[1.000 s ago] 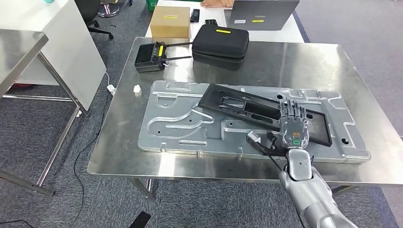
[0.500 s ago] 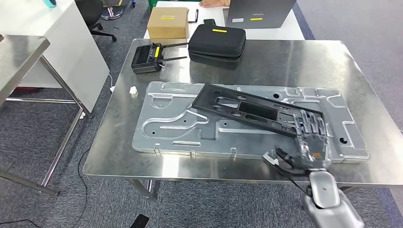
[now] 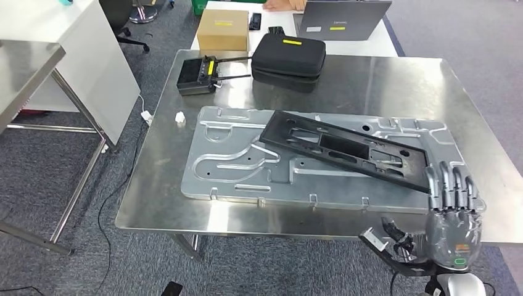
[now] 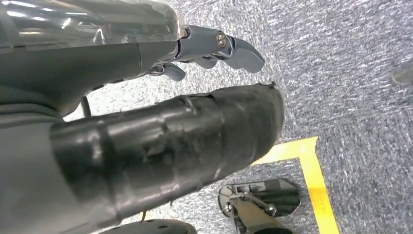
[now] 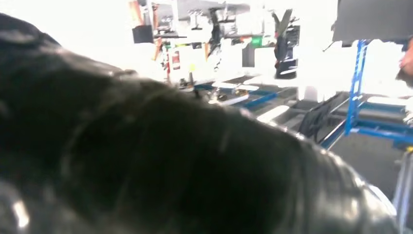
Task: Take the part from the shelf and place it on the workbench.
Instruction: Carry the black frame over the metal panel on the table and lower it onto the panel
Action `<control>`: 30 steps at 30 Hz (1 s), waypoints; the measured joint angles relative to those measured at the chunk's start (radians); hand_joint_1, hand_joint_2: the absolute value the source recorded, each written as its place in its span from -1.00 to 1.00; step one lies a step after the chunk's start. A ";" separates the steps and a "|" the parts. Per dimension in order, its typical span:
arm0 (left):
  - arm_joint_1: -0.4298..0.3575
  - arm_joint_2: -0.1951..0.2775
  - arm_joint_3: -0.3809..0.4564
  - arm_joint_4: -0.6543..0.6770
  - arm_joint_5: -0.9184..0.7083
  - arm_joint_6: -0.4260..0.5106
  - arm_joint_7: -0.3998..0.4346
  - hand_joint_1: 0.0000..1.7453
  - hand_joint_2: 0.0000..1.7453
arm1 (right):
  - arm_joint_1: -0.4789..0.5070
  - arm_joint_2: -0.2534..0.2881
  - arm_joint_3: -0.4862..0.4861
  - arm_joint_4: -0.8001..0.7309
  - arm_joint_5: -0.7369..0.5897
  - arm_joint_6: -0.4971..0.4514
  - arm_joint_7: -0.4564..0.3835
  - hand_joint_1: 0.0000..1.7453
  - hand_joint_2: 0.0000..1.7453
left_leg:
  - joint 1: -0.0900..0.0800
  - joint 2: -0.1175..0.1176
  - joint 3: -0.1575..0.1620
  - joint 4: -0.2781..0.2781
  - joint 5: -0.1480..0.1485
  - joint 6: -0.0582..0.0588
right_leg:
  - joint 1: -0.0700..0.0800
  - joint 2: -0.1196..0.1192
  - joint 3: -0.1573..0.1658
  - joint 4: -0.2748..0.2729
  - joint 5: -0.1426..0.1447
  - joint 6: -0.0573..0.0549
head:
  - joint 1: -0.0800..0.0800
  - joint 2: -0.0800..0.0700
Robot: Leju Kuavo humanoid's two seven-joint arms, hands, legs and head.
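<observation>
Head view: the long black perforated plastic part (image 3: 345, 148) is shown lying flat and slantwise on the large grey moulded metal tray (image 3: 228, 166), which rests on the stainless-steel surface (image 3: 395, 80). The right robot hand (image 3: 453, 219) is seen at the near right edge of the surface, just beside the part's near end and apart from it, fingers straight and spread, nothing held. At the far side, a black zipped case (image 3: 288, 54) and a black radio unit with antennas (image 3: 198, 75) are set. Left wrist view: the left robot hand (image 4: 146, 131) hangs over grey carpet (image 4: 350, 63) marked with yellow tape (image 4: 311, 170); it appears empty, but whether its fingers are spread or curled cannot be told.
</observation>
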 joint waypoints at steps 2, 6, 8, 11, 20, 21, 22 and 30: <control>0.001 0.000 0.002 0.000 0.000 0.000 0.000 -1.00 -1.00 | 0.012 0.008 -0.010 -0.012 0.000 0.000 0.000 -1.00 -1.00 | -0.001 0.001 -0.003 0.002 0.000 0.001 | -0.002 0.000 -0.050 0.110 -0.043 0.005 | 0.000 0.000; 0.001 0.000 0.003 0.000 0.001 0.004 0.000 -1.00 -1.00 | 0.021 0.031 -0.030 -0.028 -0.063 0.001 -0.068 -1.00 -1.00 | -0.002 0.000 -0.006 0.012 -0.003 -0.003 | -0.003 -0.001 0.029 -0.038 0.046 -0.001 | 0.000 0.000; 0.001 0.000 0.004 0.000 0.004 0.018 0.001 -1.00 -1.00 | 0.021 0.082 -0.067 -0.038 -0.214 0.000 -0.217 -1.00 -1.00 | -0.004 0.000 -0.007 0.017 -0.005 -0.012 | 0.003 0.000 0.074 -0.131 0.075 -0.011 | 0.000 0.000; 0.004 0.000 0.012 0.000 0.013 0.039 0.002 -1.00 -1.00 | 0.035 0.182 -0.111 -0.062 -0.469 0.000 -0.369 -1.00 -1.00 | -0.005 -0.001 -0.007 0.015 -0.003 -0.030 | 0.007 0.001 0.078 -0.148 0.082 -0.026 | 0.000 0.000; 0.021 0.001 0.034 0.000 0.027 0.059 0.000 -1.00 -1.00 | 0.093 0.291 -0.070 -0.150 -0.834 0.012 -0.427 -1.00 -1.00 | 0.002 -0.002 -0.070 0.224 -0.112 -0.057 | 0.001 -0.004 0.059 -0.147 0.100 -0.052 | -0.002 0.000; 0.022 0.002 0.037 0.000 0.029 0.061 0.000 -1.00 -1.00 | 0.099 0.294 -0.060 -0.159 -0.849 0.015 -0.433 -1.00 -1.00 | 0.003 -0.002 -0.029 0.153 -0.083 -0.055 | 0.001 -0.004 0.058 -0.144 0.100 -0.051 | -0.002 0.000; 0.023 0.002 0.039 0.000 0.030 0.063 -0.002 -1.00 -1.00 | 0.104 0.296 -0.052 -0.168 -0.859 0.019 -0.437 -1.00 -1.00 | 0.002 -0.002 0.005 0.088 -0.062 -0.051 | 0.003 -0.003 0.057 -0.140 0.101 -0.048 | -0.002 0.000; 0.027 0.005 0.048 0.000 0.036 0.071 -0.009 -1.00 -1.00 | 0.144 0.310 -0.003 -0.190 -0.912 0.043 -0.448 -1.00 -1.00 | 0.000 0.005 0.010 0.001 -0.003 0.000 | 0.001 0.001 0.008 -0.035 0.010 -0.005 | -0.001 0.000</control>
